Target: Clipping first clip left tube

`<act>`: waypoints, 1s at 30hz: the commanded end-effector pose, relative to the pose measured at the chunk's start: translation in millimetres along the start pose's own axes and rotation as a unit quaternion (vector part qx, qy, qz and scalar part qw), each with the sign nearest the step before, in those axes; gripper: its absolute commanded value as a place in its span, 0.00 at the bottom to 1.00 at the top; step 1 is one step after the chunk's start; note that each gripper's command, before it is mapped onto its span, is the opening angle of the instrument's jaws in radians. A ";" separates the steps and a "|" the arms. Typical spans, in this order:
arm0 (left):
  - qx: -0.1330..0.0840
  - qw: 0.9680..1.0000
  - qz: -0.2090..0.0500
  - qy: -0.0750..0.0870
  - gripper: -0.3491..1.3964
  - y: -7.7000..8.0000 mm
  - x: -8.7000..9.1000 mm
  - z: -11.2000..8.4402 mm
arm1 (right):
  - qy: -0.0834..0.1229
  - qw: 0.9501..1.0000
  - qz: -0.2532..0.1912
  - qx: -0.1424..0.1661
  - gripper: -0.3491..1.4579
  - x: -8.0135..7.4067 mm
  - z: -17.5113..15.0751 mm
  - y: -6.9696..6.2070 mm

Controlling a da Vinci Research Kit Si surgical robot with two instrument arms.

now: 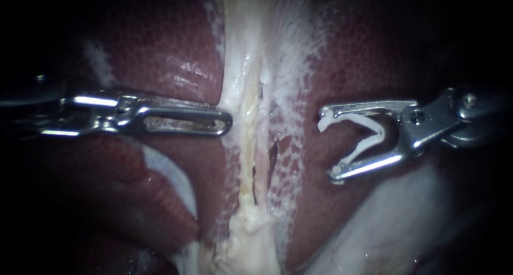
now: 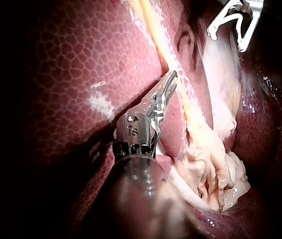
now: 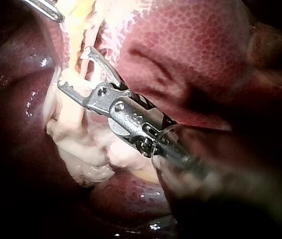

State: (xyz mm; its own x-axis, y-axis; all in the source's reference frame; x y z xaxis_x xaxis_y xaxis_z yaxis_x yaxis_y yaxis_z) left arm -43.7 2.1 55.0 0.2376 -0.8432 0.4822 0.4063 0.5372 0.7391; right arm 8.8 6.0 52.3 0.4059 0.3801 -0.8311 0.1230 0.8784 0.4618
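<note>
A pale yellowish tube [image 1: 245,163] runs down the middle of the endoscope view, with a pinker strand [image 1: 263,141] close on its right; I cannot tell which is the left tube. My left instrument [image 1: 227,123] lies level, its slotted jaws together, the tip against the pale tissue's left edge. My right instrument [image 1: 328,142] stands apart to the right of the tubes, its jaws wide and carrying a white clip [image 1: 363,139] touched by both. The right wrist view shows those jaws [image 3: 75,68] in front of the tube [image 3: 76,107], not around it.
Dark red mottled liver [image 1: 160,50] flanks the tubes on both sides. A lumpy pale fatty mass [image 1: 251,237] sits at the tubes' lower end. Whitish webbed tissue [image 1: 291,67] covers the liver right of the strands. Smooth pale tissue [image 1: 395,221] lies below my right instrument.
</note>
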 end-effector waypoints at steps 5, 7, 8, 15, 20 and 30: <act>0.001 1.000 -0.001 0.000 0.00 -0.1 -0.2 -0.4 | 0.000 1.000 -0.001 0.000 0.52 -0.2 0.1 -0.1; 0.000 1.000 -0.001 0.000 0.00 -0.3 -0.5 -0.9 | 0.000 1.000 -0.001 0.001 0.52 -0.3 0.3 -0.2; -0.001 1.000 -0.002 0.000 0.00 -0.5 -0.8 -1.3 | 0.000 1.000 -0.002 0.001 0.52 -0.5 0.4 -0.2; -0.003 1.000 -0.004 -0.006 0.00 -1.8 -2.3 -4.1 | -0.001 1.000 -0.007 0.003 0.52 -1.8 1.8 -0.5; -0.002 1.000 -0.004 -0.015 0.00 -2.8 -2.9 -6.1 | -0.002 1.000 -0.017 0.012 0.52 -3.6 4.0 -0.8; -0.003 1.000 -0.002 -0.017 0.00 -3.6 -3.3 -7.4 | -0.005 0.999 0.001 0.034 0.52 -6.9 10.0 -2.0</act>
State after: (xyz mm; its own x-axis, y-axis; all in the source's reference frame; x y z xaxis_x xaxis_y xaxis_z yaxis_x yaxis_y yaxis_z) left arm -39.5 2.7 47.3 0.2053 -0.8450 0.4937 0.4136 0.5321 0.7388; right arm 15.3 -1.6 60.5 0.4150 0.3782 -0.8275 0.1860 0.8550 0.4841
